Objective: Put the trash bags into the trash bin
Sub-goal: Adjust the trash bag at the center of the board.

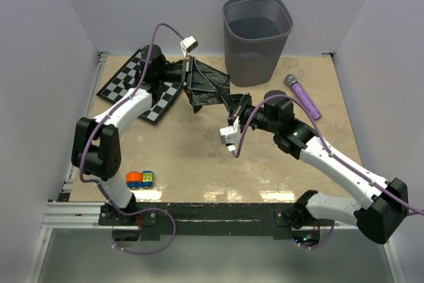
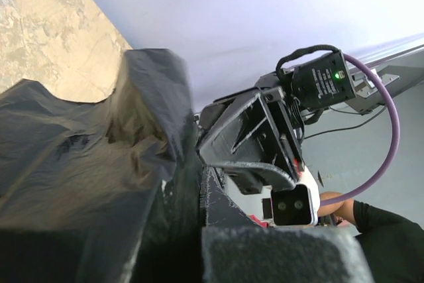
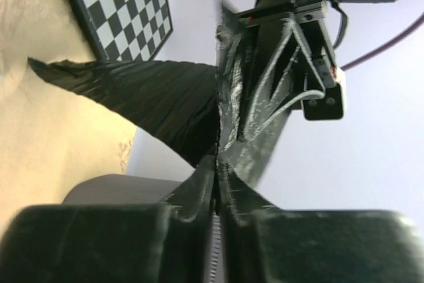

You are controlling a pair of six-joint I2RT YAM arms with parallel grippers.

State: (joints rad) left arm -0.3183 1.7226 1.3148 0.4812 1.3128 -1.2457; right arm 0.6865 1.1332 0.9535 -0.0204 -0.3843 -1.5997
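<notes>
A black crinkly trash bag [image 1: 209, 88] hangs from my two grippers, just in front of the grey mesh trash bin [image 1: 257, 34] at the back wall. My left gripper [image 1: 190, 79] is shut on the bag's right part, and the plastic billows to the left of the fingers in the left wrist view [image 2: 79, 164]. My right gripper [image 1: 234, 106] is shut on the bag's right edge. In the right wrist view a pinched fold of the bag [image 3: 159, 97] rises from between the closed jaws [image 3: 217, 171]. The two grippers face each other closely.
A folding chessboard [image 1: 136, 83] lies at the back left under the left arm. A purple glittery microphone [image 1: 303, 96] lies to the right of the bin. A small orange and blue toy [image 1: 140, 178] sits near the front left.
</notes>
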